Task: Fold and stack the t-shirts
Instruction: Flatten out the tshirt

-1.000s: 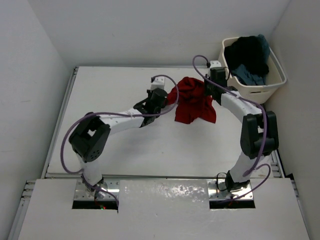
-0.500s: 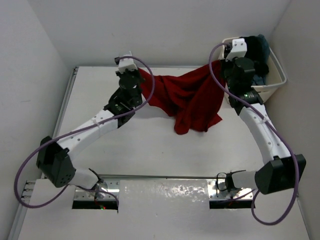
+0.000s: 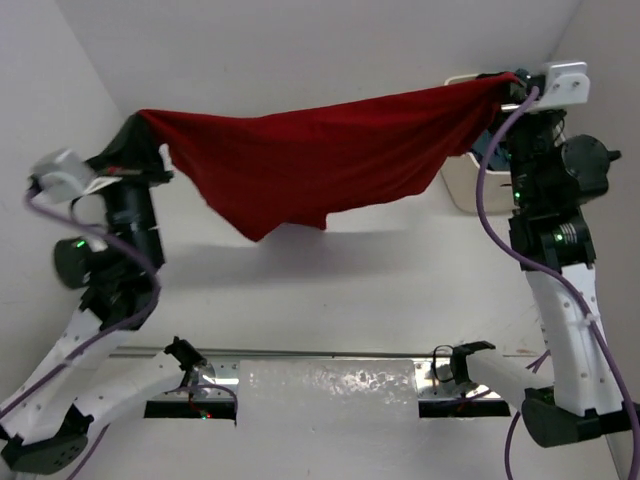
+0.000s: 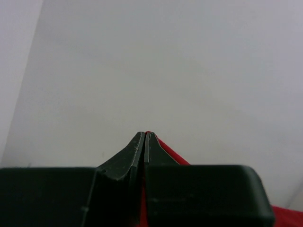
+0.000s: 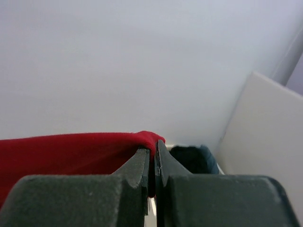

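A red t-shirt (image 3: 320, 160) hangs spread in the air above the table, stretched between both grippers, its lower edge sagging to a point in the middle. My left gripper (image 3: 135, 135) is shut on the shirt's left corner; in the left wrist view a sliver of red cloth (image 4: 168, 152) shows beside the closed gripper (image 4: 144, 135). My right gripper (image 3: 513, 87) is shut on the right corner; the right wrist view has red cloth (image 5: 71, 151) folded over the closed gripper (image 5: 154, 145). A black t-shirt (image 5: 187, 159) and a blue-grey one (image 5: 209, 160) lie beyond.
The cream tub (image 3: 455, 182) stands at the back right, mostly hidden behind the raised shirt and the right arm. The white table (image 3: 350, 290) lies below the shirt. White walls close in on the left, back and right.
Both arms rose and swung apart, lifting the red shirt off the table. It went from a crumpled heap to a wide sheet stretched in the air.
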Tool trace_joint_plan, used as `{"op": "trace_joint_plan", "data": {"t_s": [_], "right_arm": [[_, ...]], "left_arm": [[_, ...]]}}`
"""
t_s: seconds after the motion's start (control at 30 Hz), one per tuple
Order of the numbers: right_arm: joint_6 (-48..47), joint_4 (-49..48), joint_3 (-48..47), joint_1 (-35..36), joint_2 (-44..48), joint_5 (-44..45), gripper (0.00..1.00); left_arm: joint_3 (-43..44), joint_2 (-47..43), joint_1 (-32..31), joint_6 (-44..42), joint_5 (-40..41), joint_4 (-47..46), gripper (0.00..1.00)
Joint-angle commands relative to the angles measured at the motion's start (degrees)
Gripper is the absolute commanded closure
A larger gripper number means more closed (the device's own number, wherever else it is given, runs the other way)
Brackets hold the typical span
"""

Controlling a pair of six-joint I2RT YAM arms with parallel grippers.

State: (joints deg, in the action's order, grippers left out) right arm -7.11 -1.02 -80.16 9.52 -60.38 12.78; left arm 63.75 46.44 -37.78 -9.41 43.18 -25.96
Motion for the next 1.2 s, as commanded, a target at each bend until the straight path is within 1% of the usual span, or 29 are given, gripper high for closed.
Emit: {"op": "trace_joint_plan", "data": {"t_s": [0.0, 0.07, 0.1, 0.13, 0.17, 0.2, 0.3, 0.33, 0.43, 0.47, 0.57, 0.63, 0.67, 0.7, 0.73, 0.77, 0.8, 0.83, 0.87, 0.9, 0.93, 0.97, 1.0, 1.03, 1.07, 1.1, 1.13, 1.17], "right_arm": [[-1.5, -0.1, -4.3, 0.0, 2.8, -5.4, 1.00], [-1.3, 0.8, -5.1, 0.0, 4.6, -8.3, 1.00], [-1.4, 0.8, -6.5, -0.1, 4.9, -10.1, 1.00], [-1.2, 2.8, -7.4, -0.1, 5.2, -10.9, 1.00], [-0.6, 3.5, -8.2, -0.1, 5.6, -11.4, 1.00], [-0.3, 4.8, -9.6, -0.1, 5.8, -11.4, 1.00], [0.6, 5.8, -9.8, -0.1, 7.1, -10.4, 1.00], [1.0, 5.6, -9.1, -0.1, 7.6, -10.1, 1.00], [2.8, 5.4, -6.0, -0.1, 8.4, -8.7, 1.00], [3.2, 5.7, -5.5, -0.1, 8.3, -8.4, 1.00], [4.9, 5.6, -2.6, -0.1, 6.1, -5.7, 1.00], [5.8, 3.7, 0.8, -0.1, 3.1, -3.7, 1.00], [6.7, 3.0, 2.0, -0.1, 2.1, -3.0, 1.00], [8.6, 2.1, 5.6, -0.1, 1.1, -2.4, 1.00], [9.5, -1.2, 7.9, -0.1, 0.1, -2.1, 1.00], [11.7, -2.6, 10.1, 0.0, -1.9, -1.4, 1.00], [12.7, -3.6, 13.7, -0.1, -3.3, -1.1, 1.00], [14.0, -4.8, 15.2, -0.2, -5.0, -0.9, 1.00], [16.9, -4.7, 16.3, -0.4, -9.4, -0.6, 1.00], [18.2, -4.3, 17.6, -0.6, -11.9, 0.8, 1.00], [19.1, -4.7, 18.3, -0.9, -14.4, 1.3, 1.00], [20.9, -4.9, 18.7, -1.5, -19.5, 1.5, 1.00], [21.6, -5.0, 19.3, -1.8, -21.9, 1.5, 1.00], [21.8, -6.4, 19.6, -1.8, -24.3, 1.3, 1.00], [22.1, -7.8, 19.9, -1.9, -26.7, 1.3, 0.90], [22.0, -9.3, 19.9, -1.9, -31.2, 0.0, 0.79], [20.5, -10.5, 19.3, -1.9, -33.2, -1.6, 0.63], [20.2, -10.3, 18.5, -1.9, -35.1, -2.8, 0.40]], "left_arm": [[2.6, -4.6, 0.2, -4.0, -7.6, -0.7, 1.00], [5.7, -5.0, 0.2, -4.6, -11.2, 1.2, 1.00], [9.7, -5.0, 0.2, -4.9, -12.5, 4.1, 1.00], [11.8, -4.6, 0.2, -5.1, -13.6, 5.3, 1.00], [14.1, -4.3, 0.2, -5.2, -16.1, 6.4, 1.00], [18.5, -3.1, 0.2, -5.9, -16.7, 8.1, 1.00], [26.7, 0.3, 0.2, -7.3, -18.0, 10.9, 1.00], [28.1, 1.3, 0.2, -7.9, -18.0, 11.0, 1.00], [29.9, 5.1, 0.2, -10.8, -15.5, 8.7, 1.00], [29.7, 6.3, 0.2, -11.4, -12.0, 7.3, 1.00], [27.2, 11.6, 0.2, -16.0, -6.5, 1.4, 1.00], [24.2, 16.0, 1.5, -18.5, -4.0, -3.1, 1.00], [21.9, 17.2, 6.5, -14.4, -4.2, -3.4, 1.00], [20.4, 19.5, 10.4, -10.1, -5.3, -3.0, 1.00], [19.1, 20.7, 14.5, -5.5, -8.4, -1.2, 1.00], [17.7, 22.2, 18.8, -1.1, -12.4, -0.3, 1.00], [14.5, 26.3, 25.2, 5.8, -13.0, -1.1, 1.00], [12.6, 28.7, 28.0, 7.8, -15.1, -2.4, 1.00], [10.3, 31.1, 29.8, 8.8, -22.3, -4.6, 1.00], [5.7, 36.6, 32.2, 9.3, -26.4, -10.5, 1.00], [4.0, 39.6, 32.8, 10.6, -30.9, -13.2, 1.00], [2.6, 42.7, 32.9, 11.6, -35.1, -17.9, 0.99], [3.8, 48.9, 33.0, 12.6, -36.5, -16.9, 0.83], [5.7, 52.0, 33.1, 13.3, -37.9, -14.9, 0.73], [10.6, 54.9, 33.1, 14.4, -38.6, -9.3, 0.64], [13.2, 60.3, 33.1, 14.5, -39.0, -6.3, 0.45], [15.8, 63.0, 33.1, 14.6, -39.0, -3.8, 0.22], [21.3, 65.2, 33.1, 15.9, -38.6, 2.9, 0.01]]}}
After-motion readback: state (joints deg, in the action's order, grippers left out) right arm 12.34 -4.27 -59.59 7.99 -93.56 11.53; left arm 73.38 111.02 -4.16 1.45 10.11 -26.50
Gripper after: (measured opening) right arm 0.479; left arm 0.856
